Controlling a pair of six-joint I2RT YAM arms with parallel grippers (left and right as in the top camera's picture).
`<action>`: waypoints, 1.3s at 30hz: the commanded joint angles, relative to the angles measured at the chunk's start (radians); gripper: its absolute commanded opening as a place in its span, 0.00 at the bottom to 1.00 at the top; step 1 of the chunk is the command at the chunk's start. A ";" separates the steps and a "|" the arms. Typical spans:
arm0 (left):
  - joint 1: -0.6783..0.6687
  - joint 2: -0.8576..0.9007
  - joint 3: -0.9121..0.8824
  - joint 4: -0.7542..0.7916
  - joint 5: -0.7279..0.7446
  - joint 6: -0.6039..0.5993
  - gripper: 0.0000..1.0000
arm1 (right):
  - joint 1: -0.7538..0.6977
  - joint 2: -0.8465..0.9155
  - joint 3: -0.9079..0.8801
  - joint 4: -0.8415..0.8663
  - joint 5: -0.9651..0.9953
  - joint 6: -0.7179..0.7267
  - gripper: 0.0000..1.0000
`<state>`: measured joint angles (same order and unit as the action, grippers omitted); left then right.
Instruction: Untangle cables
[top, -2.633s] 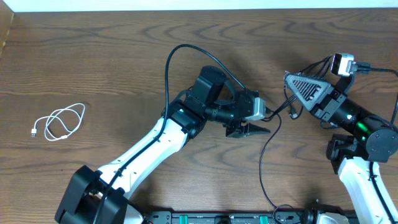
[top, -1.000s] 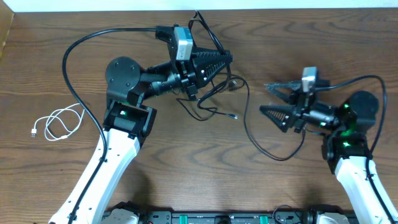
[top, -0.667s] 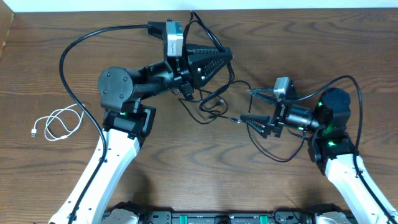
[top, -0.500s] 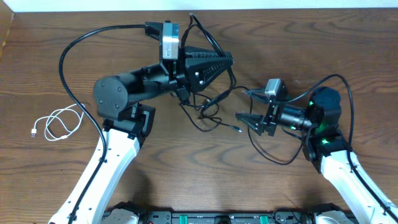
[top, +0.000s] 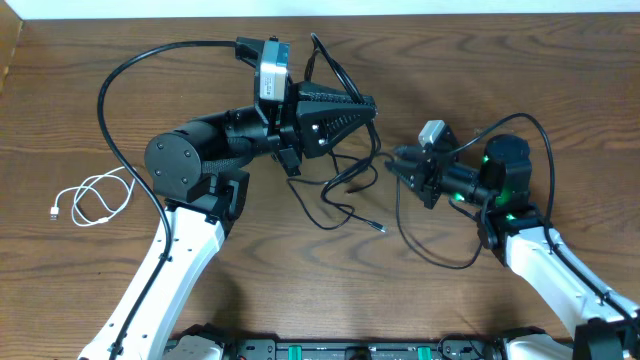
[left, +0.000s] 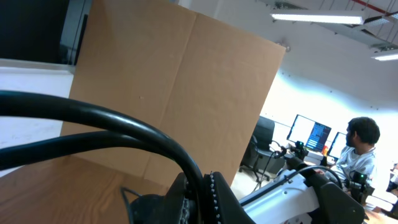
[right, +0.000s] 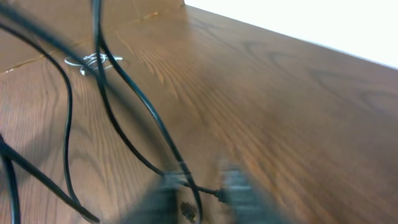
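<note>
Since half a second ago: right hand (top: 393, 166) has gone from fingers spread wide to fingers drawn together, and its wrist has turned a little toward the far edge. Left arm pose nearly unchanged.

Left hand (top: 369, 104): raised above the tabletop (top: 500, 60), fingers pressed together, pointing right. Black cables (top: 345, 182) trail from its tip; one loop stands up behind the hand and others sag to the wood below it. Left wrist view shows the toothed fingers meeting, with the held black cables arching into them.

Right hand: closed on a strand of the black cables, just right of the tangle, facing the left hand. Right wrist view is motion-blurred; a thin black strand runs in between the two smeared fingers.

One loose plug end (top: 381, 228) lies on the wood below and between both hands. A further black loop sweeps under the right arm.

White cable (top: 104, 181): coiled alone at far left, well apart from the tangle.
</note>
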<state>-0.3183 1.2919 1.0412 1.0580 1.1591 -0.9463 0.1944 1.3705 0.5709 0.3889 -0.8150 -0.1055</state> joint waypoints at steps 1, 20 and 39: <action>0.000 -0.020 0.010 0.014 0.001 0.000 0.07 | 0.004 0.030 0.004 -0.016 0.013 -0.008 0.01; 0.459 -0.020 0.010 0.014 -0.079 0.042 0.07 | -0.106 0.089 0.004 -0.417 0.963 0.328 0.01; 0.722 -0.018 0.010 -0.024 0.000 -0.058 0.08 | -0.277 0.089 0.004 -0.509 0.894 0.514 0.47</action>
<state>0.3935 1.2919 1.0412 1.0248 1.1488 -0.9985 -0.0704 1.4532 0.5732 -0.1146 0.0711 0.3901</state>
